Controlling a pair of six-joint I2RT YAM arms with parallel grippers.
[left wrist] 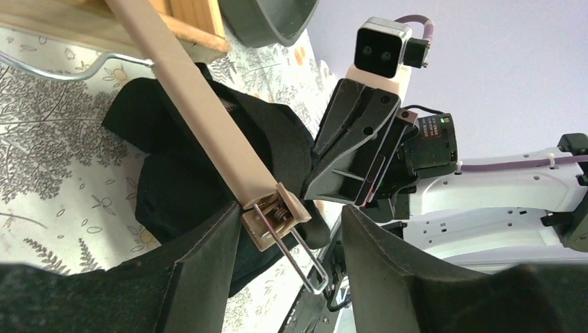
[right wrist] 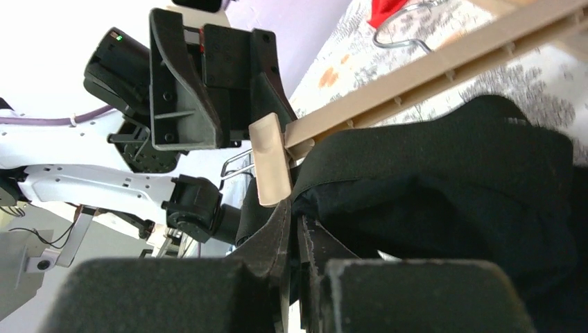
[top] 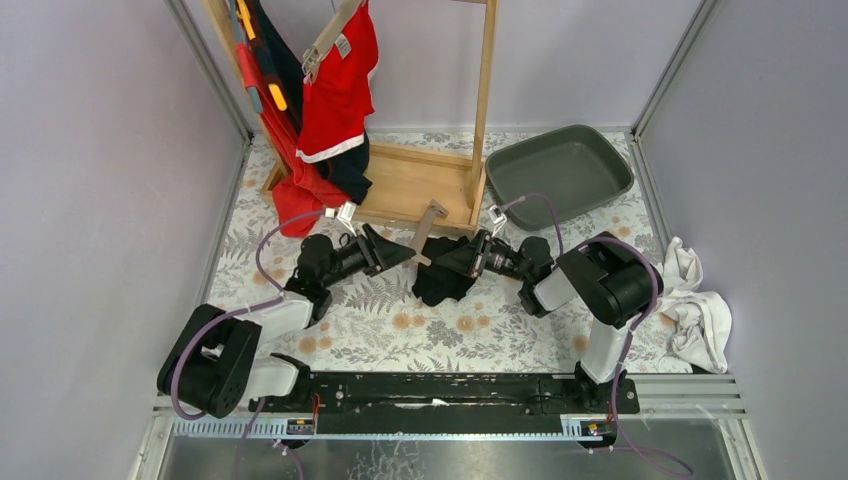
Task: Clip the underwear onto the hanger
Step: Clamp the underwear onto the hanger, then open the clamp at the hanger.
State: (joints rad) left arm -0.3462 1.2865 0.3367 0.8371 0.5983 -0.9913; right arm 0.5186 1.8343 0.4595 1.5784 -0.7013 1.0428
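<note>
Underwear [right wrist: 451, 180] in right hand [right wrist: 295, 216]

Bright, even light; the black underwear [right wrist: 451, 187] loses detail.

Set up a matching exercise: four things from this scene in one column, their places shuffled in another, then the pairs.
1. black underwear
2. grey tub
3. white cloth
4. red garment

A. hanging on the wooden rack
B. back right of the table
C. middle of the table
D. crumpled at the right edge

Pairs: 1-C, 2-B, 3-D, 4-A.
</note>
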